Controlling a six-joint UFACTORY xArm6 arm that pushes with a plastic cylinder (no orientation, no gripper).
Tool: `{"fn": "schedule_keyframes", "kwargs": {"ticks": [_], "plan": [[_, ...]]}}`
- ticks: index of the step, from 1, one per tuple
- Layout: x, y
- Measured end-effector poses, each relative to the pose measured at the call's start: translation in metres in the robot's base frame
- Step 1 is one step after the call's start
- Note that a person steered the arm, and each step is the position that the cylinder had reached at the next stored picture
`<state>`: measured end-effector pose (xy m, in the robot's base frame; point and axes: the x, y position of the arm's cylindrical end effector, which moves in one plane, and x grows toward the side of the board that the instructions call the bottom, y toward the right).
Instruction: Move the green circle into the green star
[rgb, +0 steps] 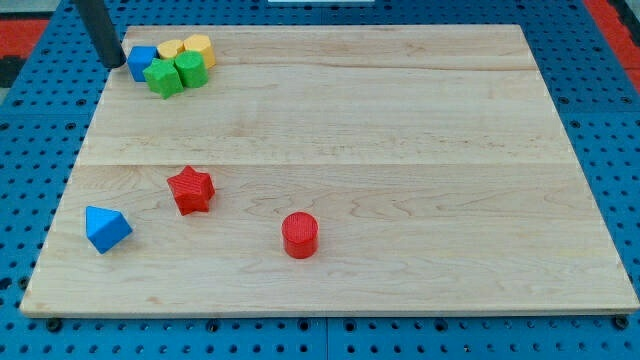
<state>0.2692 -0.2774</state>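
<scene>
Rod only, no claw on this arm, so nothing opens or shuts; my tip (113, 64) sits at the board's top-left corner, just left of the blue block (141, 62), close to touching.

Cluster at the view's top left: blue block, two yellow blocks (171, 49) (199, 46) behind, green star (163, 77) in front, green circle (191, 69) pressed against the star's right side. All five packed together, touching.

Lower left of the wooden board (400, 150): red star (190, 189), blue triangular block (106, 228) near the left edge, red cylinder (299, 234) toward the middle. These three well apart from each other and from the cluster.
</scene>
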Motion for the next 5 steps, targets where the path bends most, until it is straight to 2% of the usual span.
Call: {"fn": "schedule_keyframes", "kwargs": {"ticks": [1,2,5], "plan": [[-0.006,0.001],[-0.045,0.026],[-0.03,0.081]]}}
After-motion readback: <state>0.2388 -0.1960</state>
